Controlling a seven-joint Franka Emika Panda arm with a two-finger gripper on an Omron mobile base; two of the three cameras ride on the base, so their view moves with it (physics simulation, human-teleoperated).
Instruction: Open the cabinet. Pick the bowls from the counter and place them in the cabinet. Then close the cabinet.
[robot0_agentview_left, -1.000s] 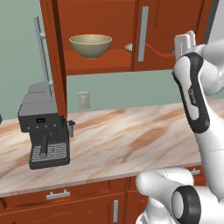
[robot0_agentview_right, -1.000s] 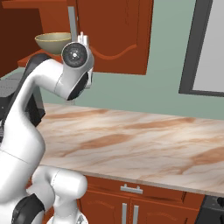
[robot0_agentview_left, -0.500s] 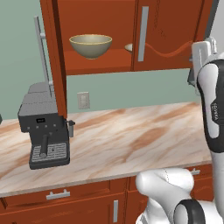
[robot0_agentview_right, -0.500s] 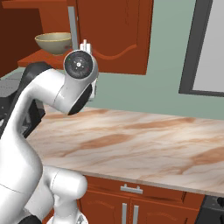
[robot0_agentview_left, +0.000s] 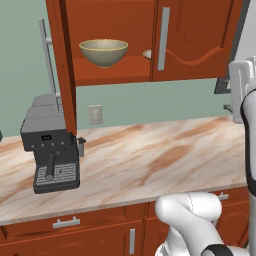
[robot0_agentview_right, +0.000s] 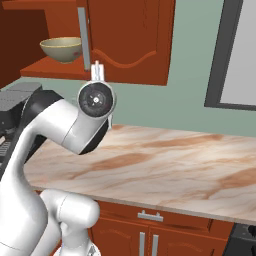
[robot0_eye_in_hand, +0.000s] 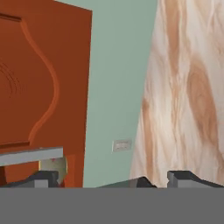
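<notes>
The cabinet (robot0_agentview_left: 200, 40) hangs above the counter (robot0_agentview_left: 150, 155), its left door (robot0_agentview_left: 64, 75) swung open and its right door shut. A deep tan bowl (robot0_agentview_left: 103, 51) (robot0_agentview_right: 62, 49) sits on the open shelf. Just right of it, the rim of a second bowl (robot0_agentview_left: 147, 54) peeks out from behind the shut door. My gripper (robot0_eye_in_hand: 114, 178) is open with nothing between its fingertips (robot0_eye_in_hand: 41, 177); in the hand view it faces the right door (robot0_eye_in_hand: 39, 74) and its silver handle (robot0_eye_in_hand: 30, 155). My hand (robot0_agentview_left: 240, 85) is raised at the right edge, to the right of the cabinet.
A grey coffee machine (robot0_agentview_left: 50, 145) stands on the counter's left end, under the open door. A wall outlet (robot0_agentview_left: 95, 114) sits to its right. A dark-framed window (robot0_agentview_right: 235, 55) is on the wall to the right. Drawers (robot0_agentview_left: 65, 222) run below the counter.
My arm has swung right, away from the cabinet front, and the hand now sits at the right edge of the left base view. The bowls and doors have not moved.
</notes>
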